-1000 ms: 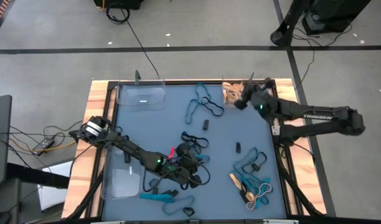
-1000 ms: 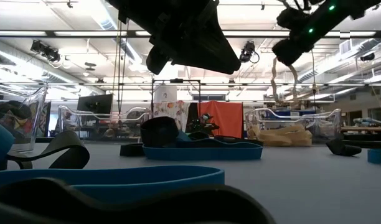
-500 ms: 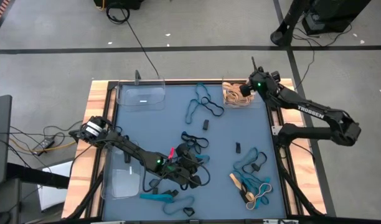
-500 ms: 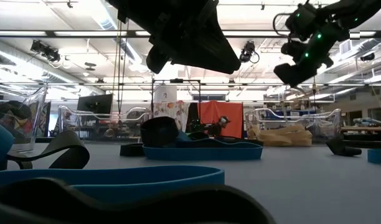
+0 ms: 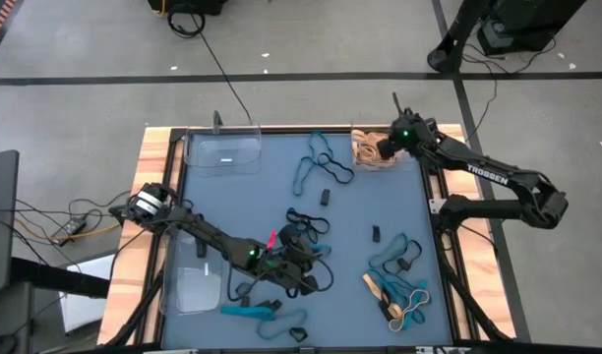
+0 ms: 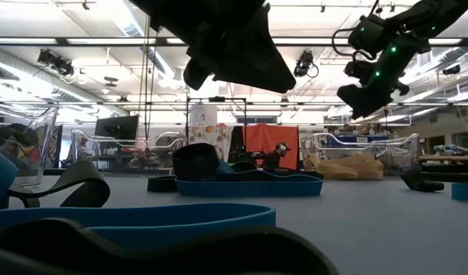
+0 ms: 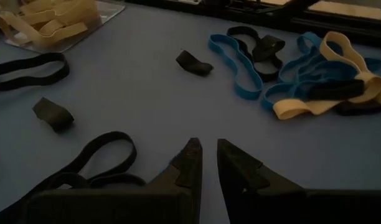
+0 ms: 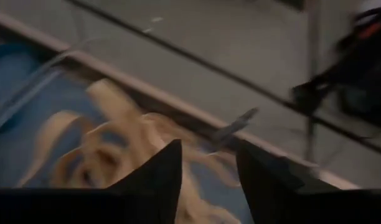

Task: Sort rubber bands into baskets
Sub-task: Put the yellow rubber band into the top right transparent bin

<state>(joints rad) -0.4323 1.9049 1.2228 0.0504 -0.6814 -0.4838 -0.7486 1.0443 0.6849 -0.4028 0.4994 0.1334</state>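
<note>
Rubber bands lie scattered on the blue mat: a black tangle at the middle, teal and black loops farther back, and a mixed tan, teal and black heap near the right. My left gripper hovers over the black tangle; its fingers stand a narrow gap apart with nothing between them. My right gripper is open above the far-right basket, which holds tan bands. Clear baskets stand at the far left and near left.
Loose teal bands lie by the near edge, and small black bands lie between the heaps. A small red thing sits by the black tangle. The wooden table frame borders the mat. Bare mat shows between the far-left basket and the middle.
My right arm has swung toward the far edge and rolled, with its gripper sinking a little over the far-right basket. The tan band that hung below its fingers a second ago no longer hangs there.
</note>
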